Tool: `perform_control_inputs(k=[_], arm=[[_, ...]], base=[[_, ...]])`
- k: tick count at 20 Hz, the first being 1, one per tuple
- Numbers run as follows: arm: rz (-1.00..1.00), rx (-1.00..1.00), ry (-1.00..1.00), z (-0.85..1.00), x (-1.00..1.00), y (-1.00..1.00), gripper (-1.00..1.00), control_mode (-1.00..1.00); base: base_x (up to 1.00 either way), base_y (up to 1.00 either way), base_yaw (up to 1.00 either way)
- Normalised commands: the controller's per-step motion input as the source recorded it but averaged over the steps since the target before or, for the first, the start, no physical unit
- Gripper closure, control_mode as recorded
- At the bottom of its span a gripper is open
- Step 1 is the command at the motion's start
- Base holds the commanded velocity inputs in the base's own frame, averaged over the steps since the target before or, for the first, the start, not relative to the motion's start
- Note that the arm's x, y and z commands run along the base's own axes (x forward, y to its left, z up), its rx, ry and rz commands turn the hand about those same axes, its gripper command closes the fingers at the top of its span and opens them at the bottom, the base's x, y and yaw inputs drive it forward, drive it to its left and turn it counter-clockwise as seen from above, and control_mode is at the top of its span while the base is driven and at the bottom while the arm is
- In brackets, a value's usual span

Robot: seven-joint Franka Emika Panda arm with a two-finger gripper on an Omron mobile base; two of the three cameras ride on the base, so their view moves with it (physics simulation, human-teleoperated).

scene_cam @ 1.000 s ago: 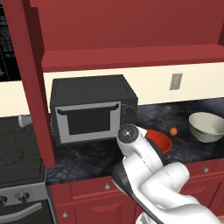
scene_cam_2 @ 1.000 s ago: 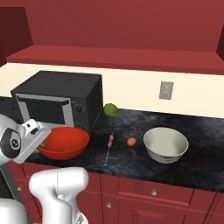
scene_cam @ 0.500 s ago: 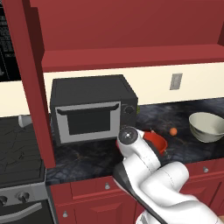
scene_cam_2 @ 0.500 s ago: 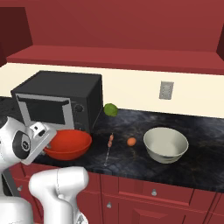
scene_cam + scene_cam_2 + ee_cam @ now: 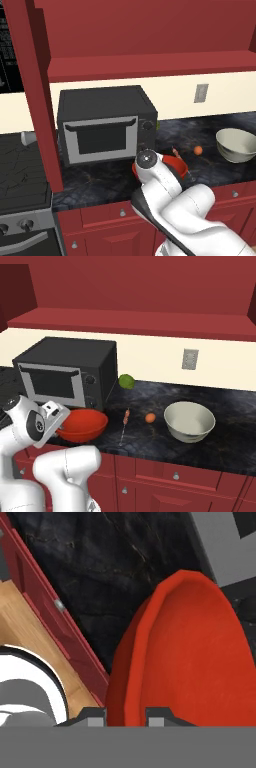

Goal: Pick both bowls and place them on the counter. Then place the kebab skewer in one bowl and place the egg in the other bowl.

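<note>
My gripper (image 5: 61, 426) is shut on the near rim of the glossy red bowl (image 5: 83, 423), low over the counter (image 5: 227, 452) in front of the microwave. I cannot tell whether the bowl touches the stone. In the hand view the red bowl (image 5: 192, 662) has its rim pinched between the two fingertips (image 5: 95, 715). The kebab skewer (image 5: 125, 423) lies on the counter right of the red bowl, and the egg (image 5: 150, 417) sits beside it. Farther right the pale cream-grey bowl (image 5: 189, 421) stands upright. From the left base view, the red bowl (image 5: 176, 167) peeks out behind my arm.
A black microwave (image 5: 65, 378) stands at the back left of the counter, with a green lime (image 5: 126, 381) beside it. A stove (image 5: 20, 175) lies left of the counter. Red drawer fronts (image 5: 175, 476) run below the edge. A wall outlet (image 5: 189, 359) is above the bowls.
My gripper has carried the red bowl a little to the right and lower, nearer the counter. The skewer, egg and cream-grey bowl have stayed put.
</note>
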Motion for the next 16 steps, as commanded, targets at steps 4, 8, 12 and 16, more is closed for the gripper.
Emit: perform_control_inputs(k=[4, 8, 12, 16], arm=[[0.02, 0.01, 0.00, -0.35, 0.13, -0.11, 1.00, -1.00], [0.02, 0.01, 0.00, -0.37, 0.12, -0.11, 1.00, -1.00], [0.03, 0.01, 0.00, -0.50, 0.14, -0.12, 1.00, -1.00], [0.02, 0.00, 0.00, -0.60, 0.19, -0.12, 1.00, -1.00]], base=[[0.00, 0.00, 0.00], [0.00, 0.00, 0.00], [0.00, 0.00, 0.00], [0.00, 0.00, 0.00]])
